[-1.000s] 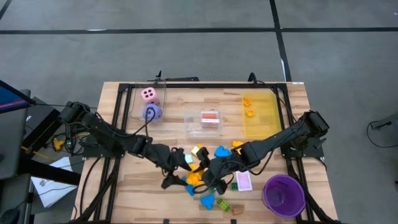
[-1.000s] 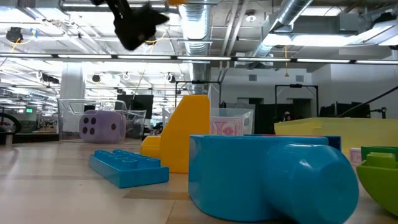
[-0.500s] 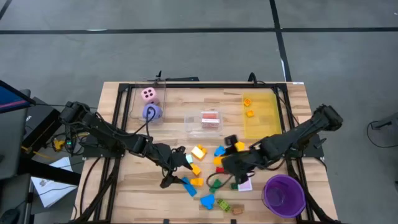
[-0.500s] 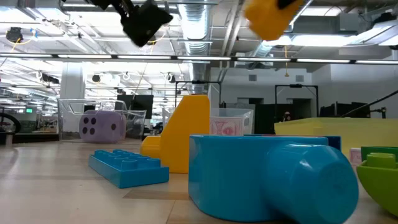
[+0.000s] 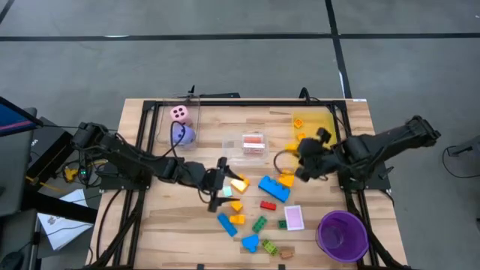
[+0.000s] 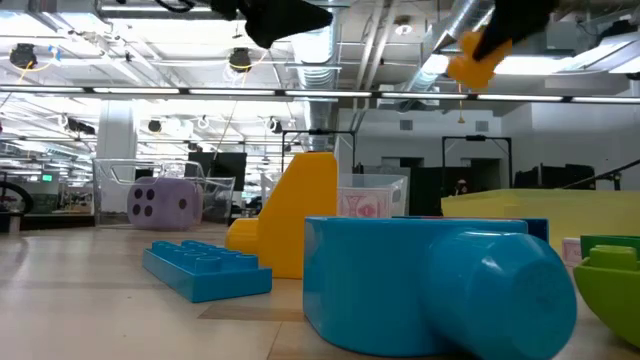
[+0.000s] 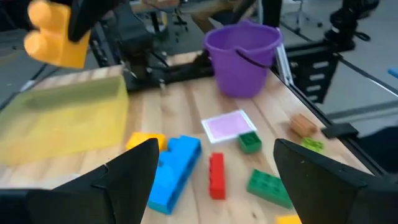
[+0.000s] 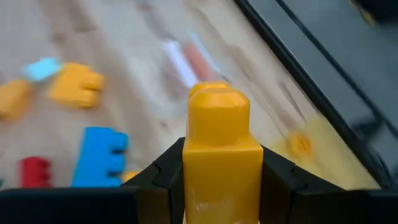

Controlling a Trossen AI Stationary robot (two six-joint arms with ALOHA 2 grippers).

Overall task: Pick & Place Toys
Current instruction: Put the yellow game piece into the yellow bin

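My right gripper (image 5: 301, 159) hangs above the table beside the yellow bin (image 5: 319, 139), shut on a yellow brick (image 8: 217, 137), which also shows high in the low view (image 6: 474, 60) and in the left wrist view (image 7: 55, 41). My left gripper (image 5: 223, 181) stands open over the middle of the table, nothing between its fingers (image 7: 134, 177). Loose toys lie flat on the wood: a long blue brick (image 5: 274, 187), a red brick (image 5: 268, 205), green bricks (image 5: 259, 223) and a pink card (image 5: 293, 217). A pink die (image 5: 179, 113) and a purple die (image 5: 184, 135) sit at the far left. My right gripper pinches the yellow brick by two opposite sides (image 8: 214, 171) between its two fingers (image 8: 165, 171). The fingers slant downward, and the brick's studded end (image 8: 217, 102) sticks out past them. The brick is lifted clear of the table.
The yellow bin holds small orange pieces (image 5: 298, 124). A small clear bin (image 5: 253, 144) with a card stands mid-table at the far side. The purple cup (image 5: 343, 234) stands at the near right. A black frame (image 5: 225, 103) runs round the table.
My right gripper has risen from the pile of toys with the yellow brick and swung toward the table's right and far side, to the yellow bin, rolling as it went. My left gripper has shifted slightly toward the right and rolled, staying open.
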